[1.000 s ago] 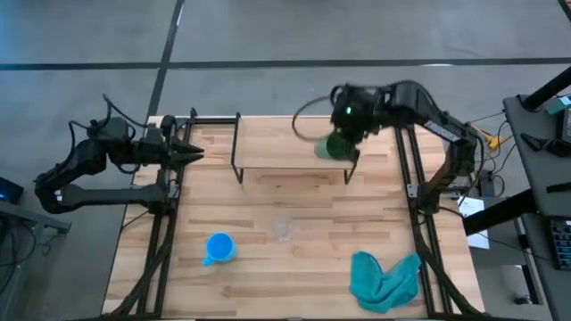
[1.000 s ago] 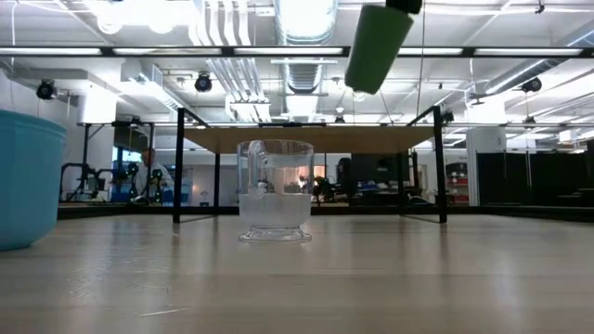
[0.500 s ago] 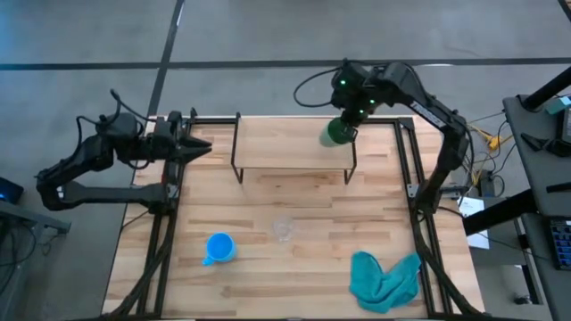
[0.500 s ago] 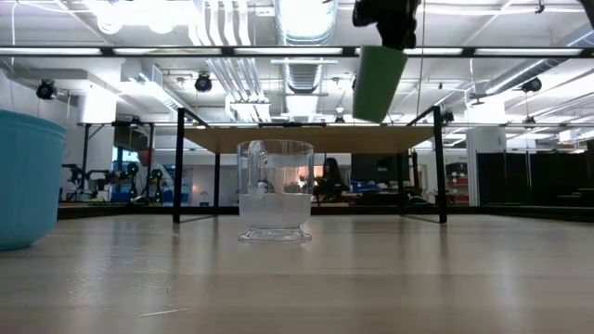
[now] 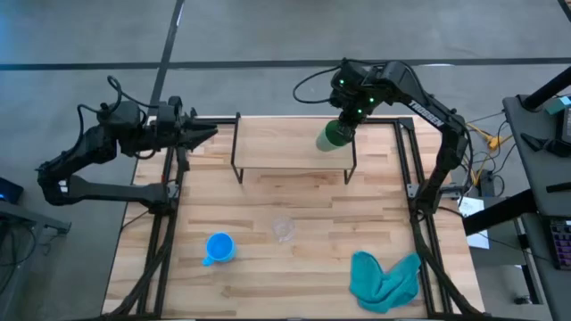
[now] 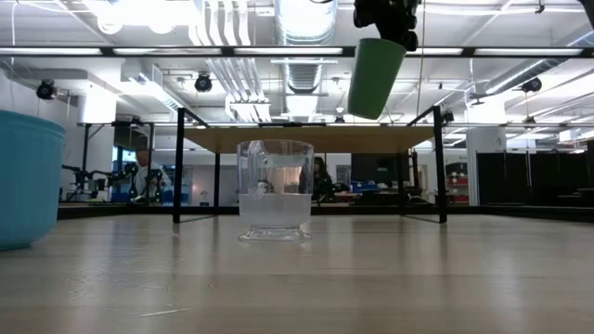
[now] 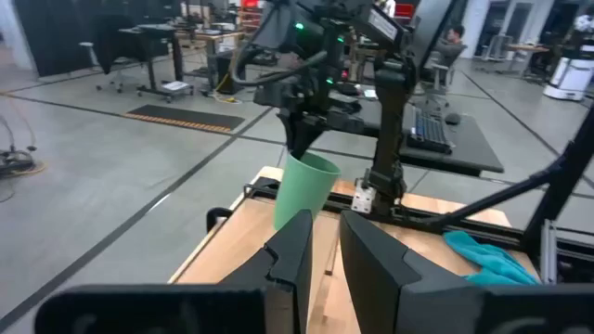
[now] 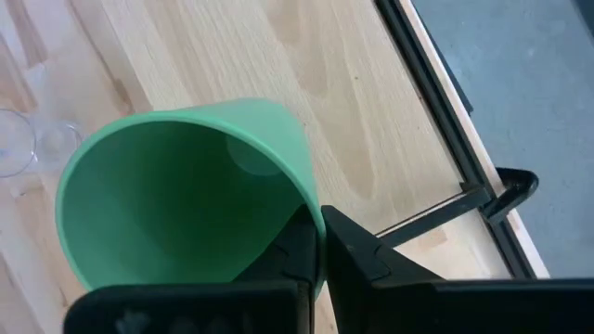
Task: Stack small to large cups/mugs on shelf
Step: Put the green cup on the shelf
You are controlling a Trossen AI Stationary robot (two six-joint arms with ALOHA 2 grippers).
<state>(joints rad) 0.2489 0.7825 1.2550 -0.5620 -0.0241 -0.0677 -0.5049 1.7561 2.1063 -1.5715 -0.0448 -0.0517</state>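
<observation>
My right gripper [image 5: 346, 114] is shut on the green cup [image 5: 332, 136], which hangs in the air over the right end of the shelf [image 5: 285, 143]; the low view shows the cup [image 6: 374, 79] above the shelf's top board [image 6: 278, 139]. The clear glass cup [image 5: 284, 229] stands on its base mid-table. The blue mug [image 5: 219, 248] stands on the table toward the near left. My left gripper [image 5: 203, 134] waits at the table's far left corner, with a narrow gap between its fingers [image 7: 297, 250], and it points at the green cup [image 7: 304, 193]. My right gripper holds the green cup by its rim [image 8: 311, 199], with one finger inside [image 8: 302, 250] and one outside [image 8: 353, 250]. It comes from above, pointing down. The cup hangs below the fingers, mouth up and slightly tilted, lifted clear of the shelf's board.
A crumpled teal cloth [image 5: 384, 278] lies near the table's near right corner. Black frame rails [image 5: 406, 169] run along the table's left and right sides. The shelf's board carries nothing under the cup. The room beyond the table shows desks and equipment.
My right gripper has carried the green cup toward the far edge and lower over the shelf's right end. The cup has swung a little nearer to upright but is still tilted. My left gripper has shifted toward the far edge and a little to the right.
</observation>
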